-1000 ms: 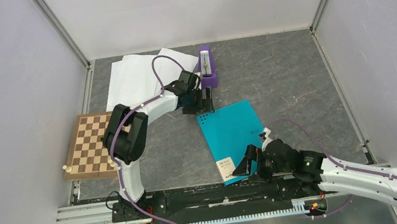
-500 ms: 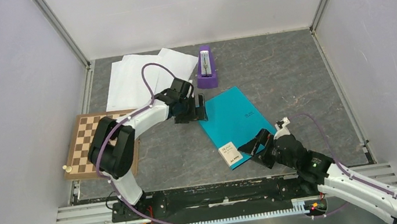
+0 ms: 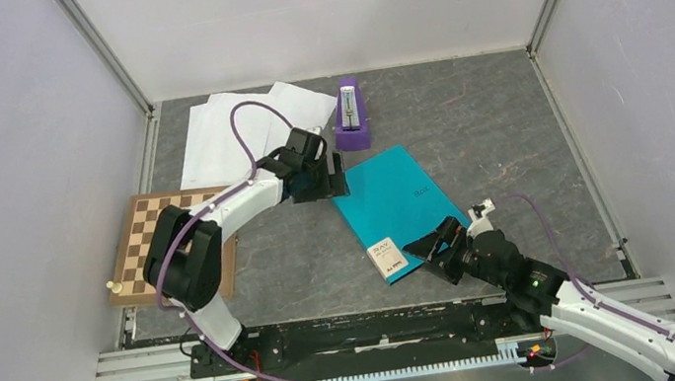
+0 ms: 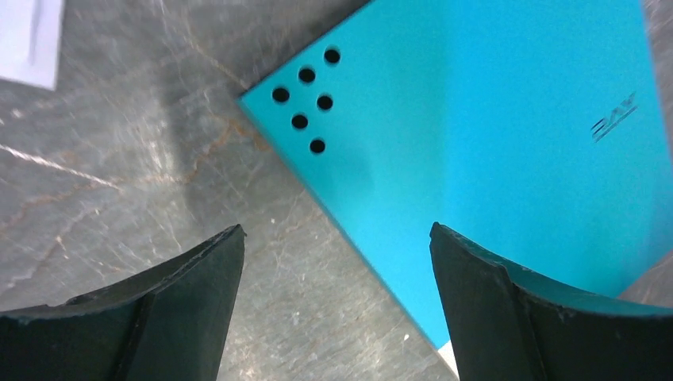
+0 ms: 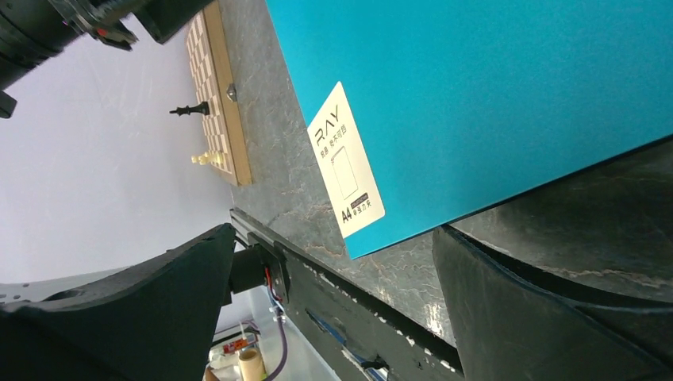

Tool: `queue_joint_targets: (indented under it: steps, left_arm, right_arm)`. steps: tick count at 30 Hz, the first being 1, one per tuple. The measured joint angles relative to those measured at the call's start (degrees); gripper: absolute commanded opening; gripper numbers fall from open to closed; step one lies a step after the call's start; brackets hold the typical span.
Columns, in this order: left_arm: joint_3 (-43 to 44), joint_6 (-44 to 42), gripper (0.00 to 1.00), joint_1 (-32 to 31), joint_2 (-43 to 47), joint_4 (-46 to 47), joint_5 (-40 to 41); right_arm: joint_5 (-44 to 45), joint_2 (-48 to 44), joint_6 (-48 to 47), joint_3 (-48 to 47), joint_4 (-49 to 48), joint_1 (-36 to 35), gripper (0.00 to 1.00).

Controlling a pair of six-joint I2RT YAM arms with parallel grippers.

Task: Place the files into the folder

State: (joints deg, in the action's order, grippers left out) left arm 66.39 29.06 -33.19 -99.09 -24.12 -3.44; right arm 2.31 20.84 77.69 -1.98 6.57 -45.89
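The folder [image 3: 394, 197] has slid away from the near edge and turned; it lies closed, teal side up, on the middle of the desk [image 3: 494, 129]. Far left, the files [image 3: 226, 131] lie fanned, well apart from it. The left tool [image 4: 337, 238] hangs spread and empty over the punched corner. The right tool [image 5: 333, 232], also spread and empty, is at the labelled near edge. The cover lies flat, so fingers may only shove it instead of lifting it.

I count one teal folder [image 3: 400, 200], with one white label [image 3: 387, 257] and six punched holes [image 4: 306, 75]. One chessboard [image 3: 137, 244]. One purple device [image 3: 349, 115]. One black chess piece [image 5: 189, 109]. White paper sheets [image 3: 226, 131]: overlapping, at least three, exact number not determinable.
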Motion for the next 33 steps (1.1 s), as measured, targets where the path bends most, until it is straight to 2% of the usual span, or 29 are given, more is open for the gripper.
queue_joint_targets:
  steps: [4, 10, 16, 25, 33]
  left_arm:
    - [3.52, -0.92, 0.93, 0.5, -1.01, 2.14, 1.88]
    - [11.96, -3.8, 0.93, 1.84, -10.47, 7.89, -0.39]
    - [13.9, -5.6, 0.92, 2.27, -18.05, 9.97, -2.36]
    - [12.79, -5.57, 0.92, 2.32, -17.73, 12.02, -3.32]
    - [9.86, -5.57, 0.91, 2.32, -16.06, 13.94, -3.67]
  right_arm:
    - [-0.81, 0.46, 0.59, 0.0, 0.11, 0.0, 0.98]
    - [-1.4, 0.96, 0.98, 0.0, 0.17, 0.0, 0.98]
    - [-1.57, 1.4, 1.31, 0.09, -0.15, 0.0, 0.98]
    - [-4.15, 8.57, 0.55, 0.33, -3.04, 0.04, 0.98]
    - [-4.39, 8.81, 1.2, 1.2, -5.9, 0.04, 0.98]
